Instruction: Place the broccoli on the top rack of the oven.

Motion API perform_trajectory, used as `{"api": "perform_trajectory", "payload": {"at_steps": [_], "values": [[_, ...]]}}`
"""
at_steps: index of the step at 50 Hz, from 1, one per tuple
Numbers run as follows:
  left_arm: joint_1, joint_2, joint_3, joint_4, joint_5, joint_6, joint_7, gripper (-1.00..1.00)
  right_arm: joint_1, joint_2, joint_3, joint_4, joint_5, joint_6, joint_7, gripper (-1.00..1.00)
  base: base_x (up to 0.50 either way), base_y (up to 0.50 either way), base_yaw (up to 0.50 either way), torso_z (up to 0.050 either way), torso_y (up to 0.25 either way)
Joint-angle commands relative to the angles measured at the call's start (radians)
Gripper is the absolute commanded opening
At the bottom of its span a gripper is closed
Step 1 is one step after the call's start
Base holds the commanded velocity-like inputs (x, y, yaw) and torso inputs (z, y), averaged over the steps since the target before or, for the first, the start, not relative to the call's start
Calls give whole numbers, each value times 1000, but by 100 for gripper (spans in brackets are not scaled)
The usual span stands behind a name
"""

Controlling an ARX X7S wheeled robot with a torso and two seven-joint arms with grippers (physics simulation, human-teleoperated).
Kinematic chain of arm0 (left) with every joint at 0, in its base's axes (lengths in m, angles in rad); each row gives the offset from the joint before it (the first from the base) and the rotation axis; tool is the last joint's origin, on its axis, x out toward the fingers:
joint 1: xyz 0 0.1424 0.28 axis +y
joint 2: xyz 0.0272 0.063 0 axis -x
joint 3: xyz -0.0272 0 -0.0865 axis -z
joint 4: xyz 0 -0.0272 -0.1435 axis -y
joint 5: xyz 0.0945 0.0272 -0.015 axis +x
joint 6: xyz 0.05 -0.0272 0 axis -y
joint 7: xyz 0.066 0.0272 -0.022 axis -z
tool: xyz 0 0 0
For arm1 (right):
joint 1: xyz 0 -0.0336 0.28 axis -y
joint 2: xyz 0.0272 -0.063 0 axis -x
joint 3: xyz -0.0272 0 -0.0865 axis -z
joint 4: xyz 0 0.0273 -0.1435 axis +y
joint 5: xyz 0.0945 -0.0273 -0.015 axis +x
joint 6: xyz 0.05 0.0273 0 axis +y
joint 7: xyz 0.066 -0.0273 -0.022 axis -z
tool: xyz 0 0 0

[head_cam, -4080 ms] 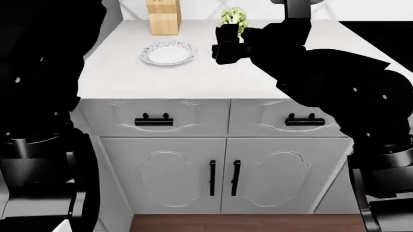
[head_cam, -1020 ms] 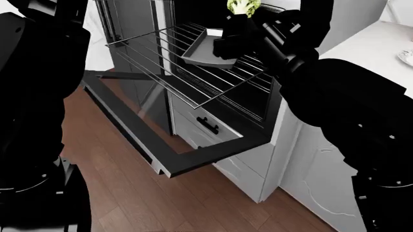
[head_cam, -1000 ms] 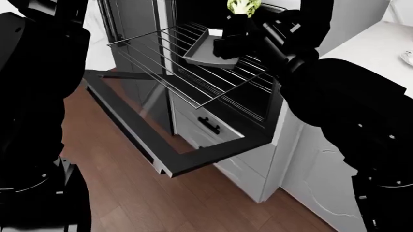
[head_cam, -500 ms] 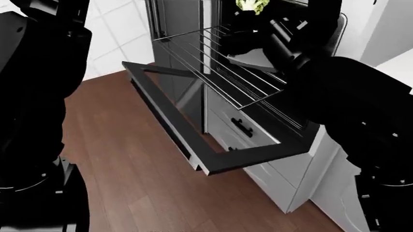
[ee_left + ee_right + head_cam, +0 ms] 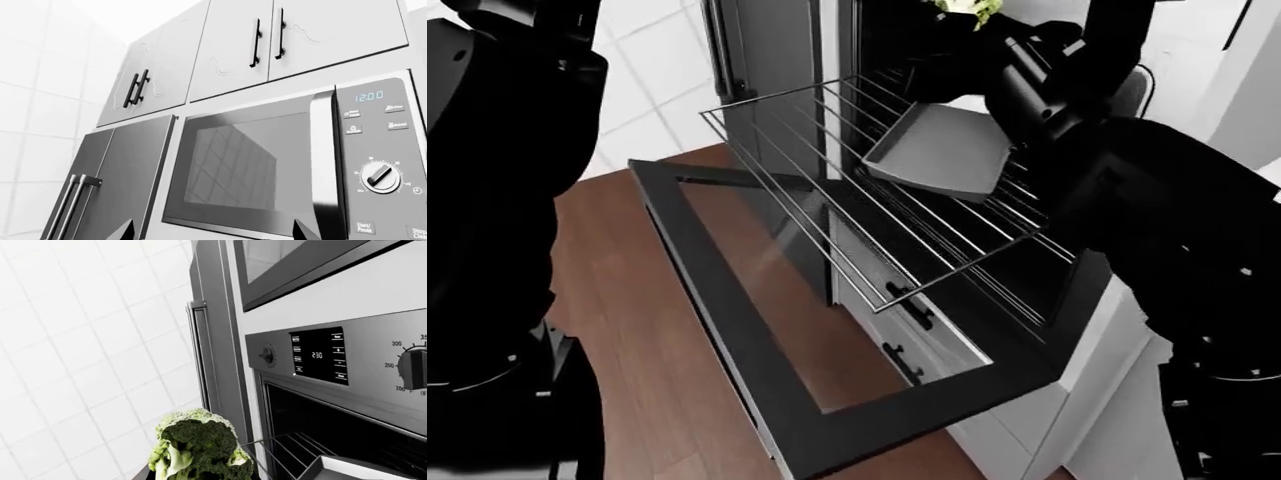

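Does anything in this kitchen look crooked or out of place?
Yes. The dark-grey baking tray sits askew on the pulled-out top rack, lying flat but turned at an angle to its bars. The oven door hangs fully open. Nothing looks spilled or broken.

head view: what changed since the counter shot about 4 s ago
The view swung from the white counter to the open oven, whose door hangs down and whose top rack is pulled out. The right gripper carried the broccoli along and now holds it above the rack, near the baking tray. Unchanged: the broccoli stays gripped, not yet on the rack.
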Motion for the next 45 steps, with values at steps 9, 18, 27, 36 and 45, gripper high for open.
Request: {"api": "perform_trajectory", "payload": {"at_steps": [9,18,27,36,45], "values": [[-18,-24,-1,-9,18,19,-12,100,7,-37,-52,85,-66,-38,-86,-100,20,31,0,0,1],[-24,-27,4,-11,18,22,-13,100,11,-36,-54,93,-72,-44,-89,-100,0,0,0,0,0],[-27,-29,8,-15,16,27,-14,100,11,-33,-51,99,-72,-54,-97,-100,76,120,0,0,0],[-25,-33,10,-12,13,29,-19,100,11,-29,-51,96,-70,-54,-94,-100,135,211,0,0,1],[-20,-38,9,-8,9,30,-25,100,11,-36,-54,108,-71,-55,-90,-100,174,187,0,0,0]]}}
